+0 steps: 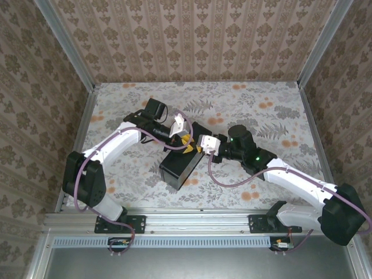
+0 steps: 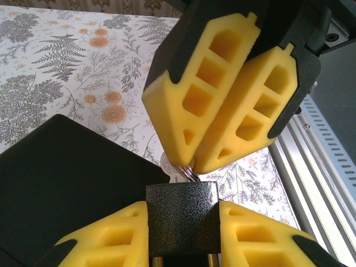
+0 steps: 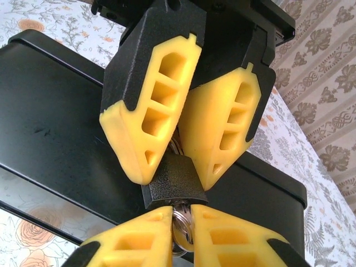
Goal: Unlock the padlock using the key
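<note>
Left end effector (image 2: 183,233) is clamping the dark textured metal padlock (image 3: 175,183) by its body, close by the black rectangular box (image 1: 180,165). Right end effector (image 3: 181,214) is pinching the small silvery metal key (image 3: 179,236) at the padlock's base.

Risk: an off-axis twist jamming the key, or the pads slipping off it.

The box is sitting closed, its contents hidden.

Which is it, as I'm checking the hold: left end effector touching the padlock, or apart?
Touching. The left wrist view shows the left end effector pressed against both sides of the padlock.
</note>
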